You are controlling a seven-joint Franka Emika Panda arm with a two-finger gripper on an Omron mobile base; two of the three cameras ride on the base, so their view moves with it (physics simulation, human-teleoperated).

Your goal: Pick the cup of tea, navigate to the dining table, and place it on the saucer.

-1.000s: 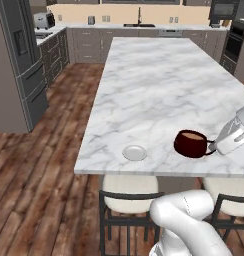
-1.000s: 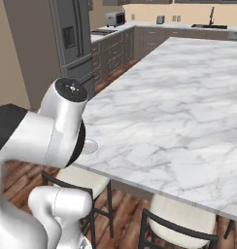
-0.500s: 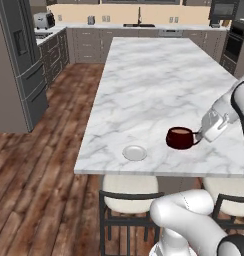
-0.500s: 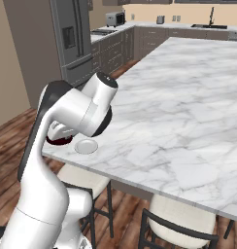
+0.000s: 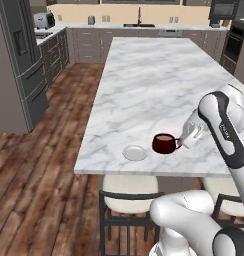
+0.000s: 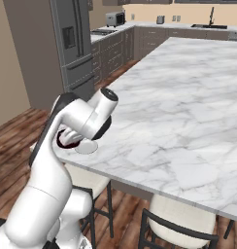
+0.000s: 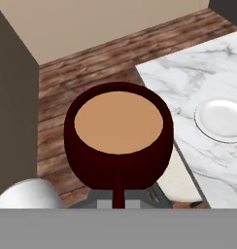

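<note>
Just beside saucer (image 5: 135, 153), cup of tea (image 5: 164, 143) in tool (image 5: 185, 139), near dining table (image 5: 159, 85) edge

A small dark maroon cup of tan tea (image 5: 164, 143) hangs by its handle from the white arm's gripper (image 5: 184, 142), just beside the pale round saucer (image 5: 135, 153) on the white marble dining table (image 5: 159, 80).

In the right base view the arm hides most of the cup of tea (image 6: 66, 139); a maroon sliver shows at its nine o'clock side, and part of the saucer (image 6: 88, 148) is covered too. In the hand view the cup's handle runs off at six o'clock, so the grip on it cannot be seen. The dining table (image 5: 144, 80) is cut by the right edge at three o'clock.
</note>
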